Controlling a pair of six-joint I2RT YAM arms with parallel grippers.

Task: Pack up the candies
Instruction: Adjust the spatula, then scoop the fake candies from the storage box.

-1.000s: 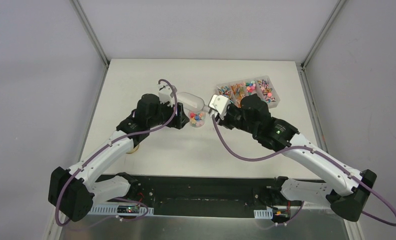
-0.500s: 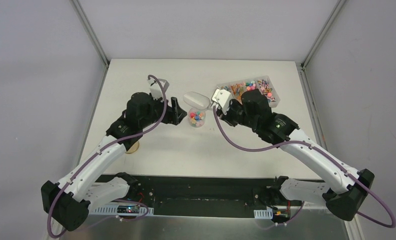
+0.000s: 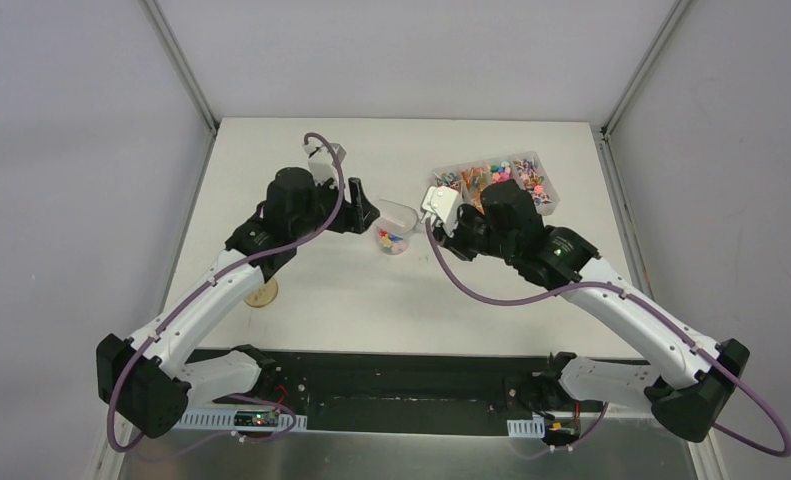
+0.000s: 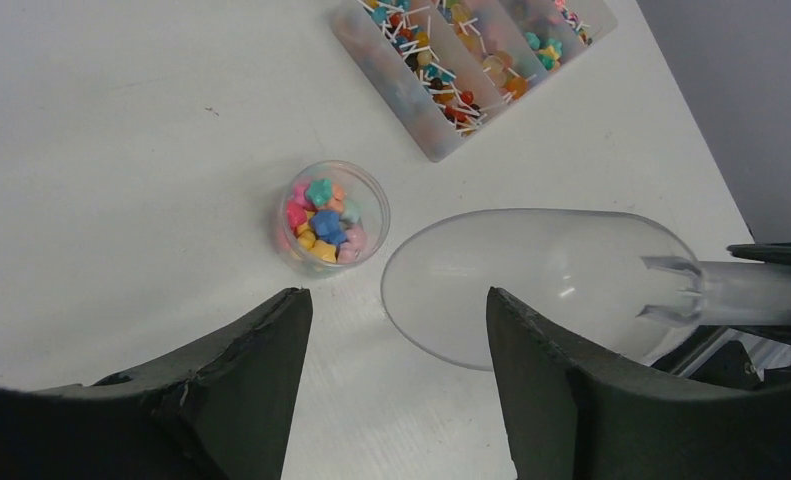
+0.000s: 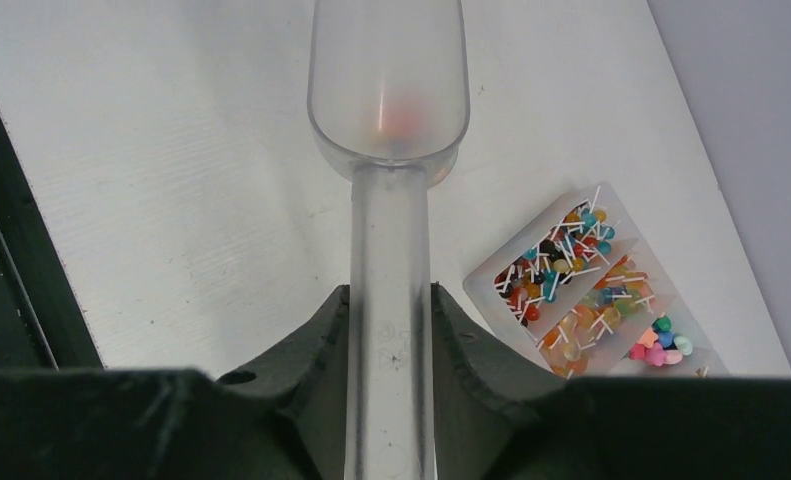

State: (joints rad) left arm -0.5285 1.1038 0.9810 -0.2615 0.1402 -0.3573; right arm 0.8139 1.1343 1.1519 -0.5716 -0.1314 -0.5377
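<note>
- Wooden disc (image 3: pixel 262 293) lay flat on the table (image 3: pixel 301 160), well left of everything else and untouched.
- Left gripper (image 4: pixel 395 305) was spread wide and held nothing. It hovered just left of the jar.
- Jar (image 4: pixel 333 215) stood upright with no lid, and candies (image 4: pixel 321 218) sat in a small pile inside it.
- Scoop (image 5: pixel 389 90) hung above the back part of the jar. The bowl looked near empty; I couldn't tell if the orange blur in it was a candy or something seen through the plastic.
- Right gripper (image 5: pixel 389 312) was clenched on the scoop's handle.
- Tray (image 3: pixel 546 205) sat at the right rear, with more candies in one compartment and stick sweets in the others.
- Risk: nothing braced the jar, so a knock from the scoop lip could tip it and spill the pile.
- Risk: the scoop mouth looked wider than the jar opening, so a fast pour would likely scatter pieces on the table.
- Risk: the handle was smooth, so the scoop might twist in the grip.
</note>
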